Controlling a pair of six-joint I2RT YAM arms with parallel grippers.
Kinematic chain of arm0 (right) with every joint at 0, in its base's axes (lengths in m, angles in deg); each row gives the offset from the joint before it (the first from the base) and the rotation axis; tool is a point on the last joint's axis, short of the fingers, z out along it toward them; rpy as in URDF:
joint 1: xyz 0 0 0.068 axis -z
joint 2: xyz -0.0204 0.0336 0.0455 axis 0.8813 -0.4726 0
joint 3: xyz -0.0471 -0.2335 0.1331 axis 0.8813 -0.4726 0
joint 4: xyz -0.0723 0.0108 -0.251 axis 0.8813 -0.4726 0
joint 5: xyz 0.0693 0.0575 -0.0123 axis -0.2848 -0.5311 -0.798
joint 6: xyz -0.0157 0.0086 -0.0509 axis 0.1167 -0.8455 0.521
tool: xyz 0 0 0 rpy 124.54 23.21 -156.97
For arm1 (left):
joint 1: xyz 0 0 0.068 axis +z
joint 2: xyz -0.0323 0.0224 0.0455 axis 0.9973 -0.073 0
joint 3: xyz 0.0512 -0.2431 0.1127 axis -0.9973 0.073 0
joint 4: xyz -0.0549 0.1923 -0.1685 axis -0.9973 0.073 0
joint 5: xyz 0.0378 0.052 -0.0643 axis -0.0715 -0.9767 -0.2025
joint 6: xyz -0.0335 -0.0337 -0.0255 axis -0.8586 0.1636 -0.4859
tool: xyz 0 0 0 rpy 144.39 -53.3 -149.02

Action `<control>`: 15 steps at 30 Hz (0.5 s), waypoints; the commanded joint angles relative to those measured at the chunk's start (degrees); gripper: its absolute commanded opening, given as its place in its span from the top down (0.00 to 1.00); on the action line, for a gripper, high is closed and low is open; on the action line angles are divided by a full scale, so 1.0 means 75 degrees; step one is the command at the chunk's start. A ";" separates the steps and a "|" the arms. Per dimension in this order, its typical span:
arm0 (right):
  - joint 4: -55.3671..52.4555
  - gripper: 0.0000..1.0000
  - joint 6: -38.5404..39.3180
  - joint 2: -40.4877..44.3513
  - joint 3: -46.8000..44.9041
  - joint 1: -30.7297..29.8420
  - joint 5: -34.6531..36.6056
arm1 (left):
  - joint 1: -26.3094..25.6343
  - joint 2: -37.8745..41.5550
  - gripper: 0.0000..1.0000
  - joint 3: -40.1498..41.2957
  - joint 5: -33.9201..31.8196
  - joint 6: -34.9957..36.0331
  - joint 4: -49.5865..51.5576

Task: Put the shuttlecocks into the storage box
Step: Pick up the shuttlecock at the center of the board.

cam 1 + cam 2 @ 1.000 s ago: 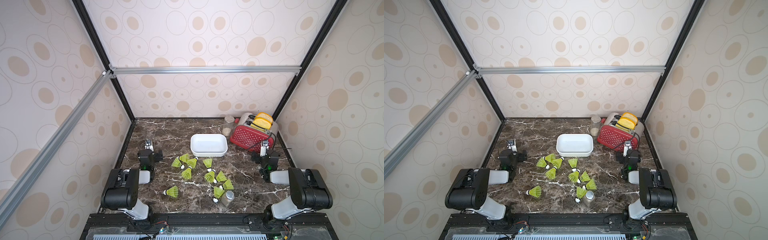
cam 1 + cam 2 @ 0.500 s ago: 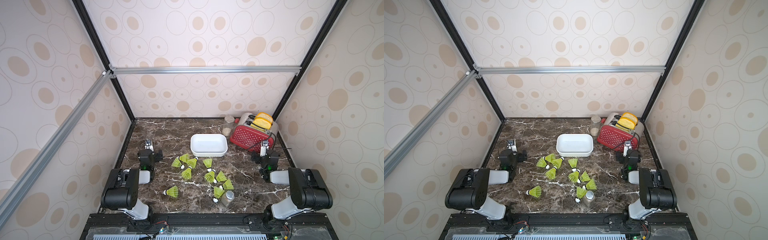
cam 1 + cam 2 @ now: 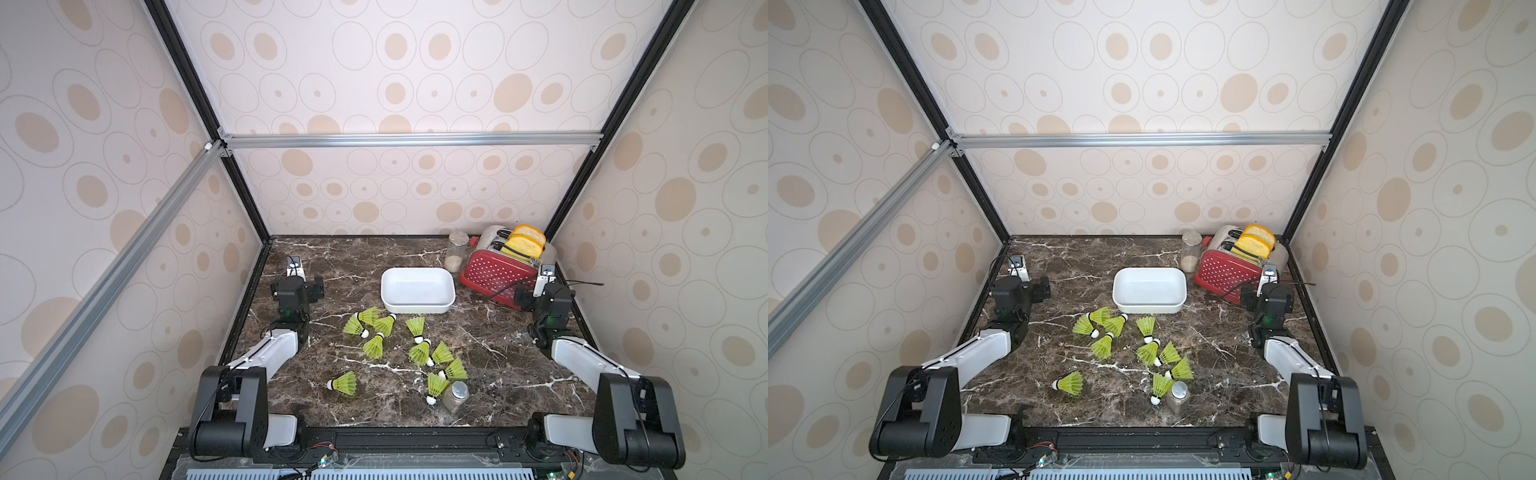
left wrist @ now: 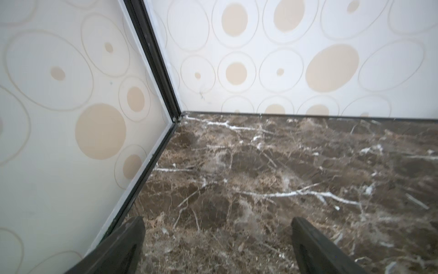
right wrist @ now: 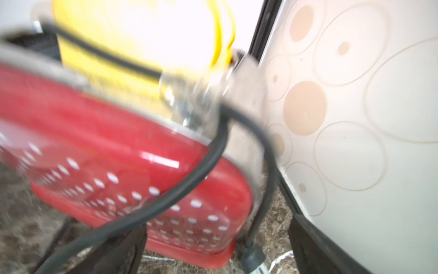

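Observation:
Several neon yellow-green shuttlecocks [image 3: 419, 353] [image 3: 1148, 353] lie scattered on the dark marble table in front of the white storage box [image 3: 415, 308] [image 3: 1148, 308], which holds nothing. One shuttlecock [image 3: 345, 383] lies apart, nearer the front. My left gripper [image 3: 296, 282] [image 4: 218, 221] is rising near the left wall, open over bare marble and facing the back left corner. My right gripper [image 3: 544, 291] [image 5: 216, 225] is rising near the right wall, open, right in front of the red toaster [image 5: 118, 142]. Neither gripper holds anything, and both are well away from the shuttlecocks.
The red dotted toaster [image 3: 498, 274] with yellow toast [image 3: 525, 241] stands at the back right. Its black cable [image 5: 189, 185] loops in front of the right gripper. A glass jar [image 3: 456, 251] stands beside the toaster. Another jar [image 3: 455, 397] lies among the front shuttlecocks.

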 commanded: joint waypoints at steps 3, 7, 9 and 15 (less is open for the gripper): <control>-0.1929 0.00 -0.0537 0.0796 0.1754 -0.0073 0.0078 | -0.0418 0.0421 0.01 -0.1395 -0.0489 0.0139 0.0984; -0.3729 0.00 -0.2585 0.0928 0.3903 -0.0203 -0.0160 | -0.0648 0.0529 0.01 -0.3250 -0.1345 -0.1453 0.2653; -0.6210 0.00 -0.5630 0.0783 0.4891 -0.0170 -0.0222 | -0.0611 0.0324 0.01 -0.4946 -0.1459 -0.4067 0.6044; -0.7368 0.00 -0.5911 0.0248 0.5375 0.0014 -0.3022 | -0.0068 0.0239 0.01 -0.5153 0.0823 -0.6953 0.6771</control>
